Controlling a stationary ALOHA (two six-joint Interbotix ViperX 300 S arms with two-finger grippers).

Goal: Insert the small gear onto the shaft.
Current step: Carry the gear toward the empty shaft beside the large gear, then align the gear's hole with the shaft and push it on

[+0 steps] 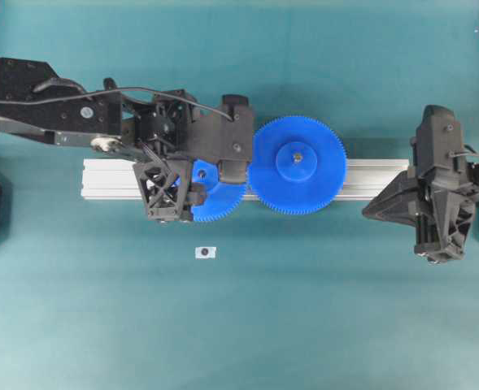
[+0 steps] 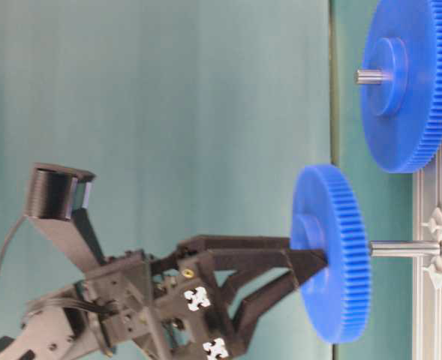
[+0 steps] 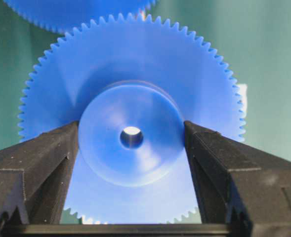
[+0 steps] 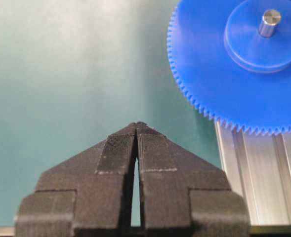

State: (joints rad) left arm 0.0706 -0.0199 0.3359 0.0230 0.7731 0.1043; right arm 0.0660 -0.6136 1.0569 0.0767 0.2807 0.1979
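Overhead view first: you see the left hand (image 1: 192, 188) reaching over the long silver aluminium rail (image 1: 109, 180) that lies across the teal worktop (image 1: 239, 325), with the small blue plastic toothed gear (image 1: 215, 199) partly hidden beneath it. Just beside it, teeth close to teeth, the larger blue gear (image 1: 298, 165) sits on the rail with its own pin showing at the centre. A tiny pale piece with a dark spot (image 1: 206, 253) lies alone on the worktop below the rail. The right hand (image 1: 377, 210) hangs at the rail's far end, well apart from both gears.

Table-level view, turned on its side: you find the left hand's fingers (image 2: 266, 259) pinching the small gear's raised hub, and the thin grey metal shaft (image 2: 404, 248) runs from the rail into the gear's far face. The gear stands off the rail, with bare shaft between them.

Left wrist view: your two dark fingers (image 3: 41, 158) press against either side of the round hub, so the hand is spread wide yet gripping. The centre hole (image 3: 131, 138) shows between them.

Right wrist view: your right hand's fingers (image 4: 116, 153) are pressed nearly together, holding nothing, with the larger gear ahead on the rail.
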